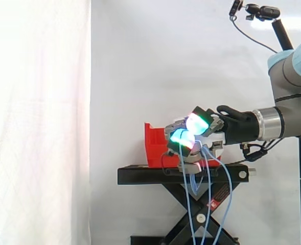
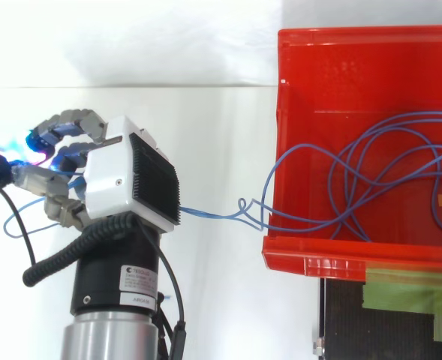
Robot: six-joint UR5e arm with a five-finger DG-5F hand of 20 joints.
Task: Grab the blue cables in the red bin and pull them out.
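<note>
The hand (image 2: 119, 180) curls tight on the blue cables (image 2: 213, 215), clear of the red bin (image 2: 311, 264). Strands stretch over its rim; loops inside need more pulling.

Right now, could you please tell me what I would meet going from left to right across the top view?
Robot hand → the blue cables stretching from it → the red bin.

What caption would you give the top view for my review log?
Hand, fingers curled round blue cables, holds them away from the red bin; strands cross its rim, loops lie inside.
</note>
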